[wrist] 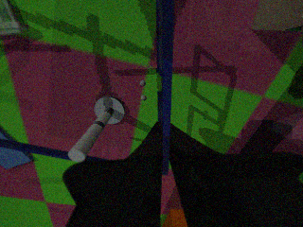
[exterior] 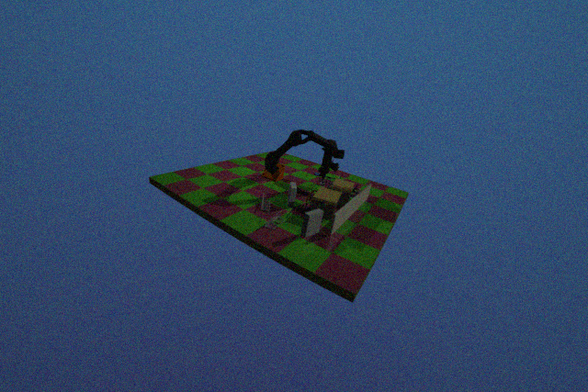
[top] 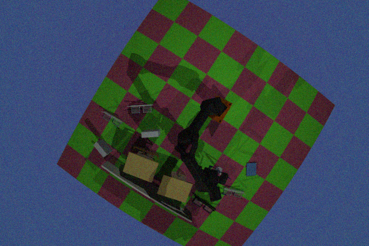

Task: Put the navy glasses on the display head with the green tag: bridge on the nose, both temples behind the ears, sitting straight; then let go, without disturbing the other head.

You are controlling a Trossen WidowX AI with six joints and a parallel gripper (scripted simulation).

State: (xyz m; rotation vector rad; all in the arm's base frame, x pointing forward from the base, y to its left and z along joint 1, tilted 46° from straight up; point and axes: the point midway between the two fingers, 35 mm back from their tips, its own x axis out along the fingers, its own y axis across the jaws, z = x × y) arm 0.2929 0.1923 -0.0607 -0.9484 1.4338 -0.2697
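Note:
My gripper (exterior: 323, 175) (wrist: 162, 125) is shut on the navy glasses (wrist: 165, 47). In the wrist view their front is edge-on as an upright navy bar, two pale nose pads beside it and a temple reaching left. They hang above the floor, their shadow falling to the right. Two tan-topped blocks (top: 140, 166) (top: 174, 188) (exterior: 326, 196) (exterior: 344, 184) look like the display heads; the gripper is beside the nearer one, on the side away from the other. I cannot make out faces, ears or the green tag. In the top view the arm hides the fingertips.
A pale post on a round foot (wrist: 85, 139) stands below the gripper. Dark glasses (top: 203, 203), grey glasses (top: 234, 190) and a blue block (top: 251, 169) (wrist: 11, 153) are nearby. A long pale wall (top: 123, 178) (exterior: 351, 209) runs behind the heads. White blocks (top: 150, 133) (top: 102, 148) stand farther off.

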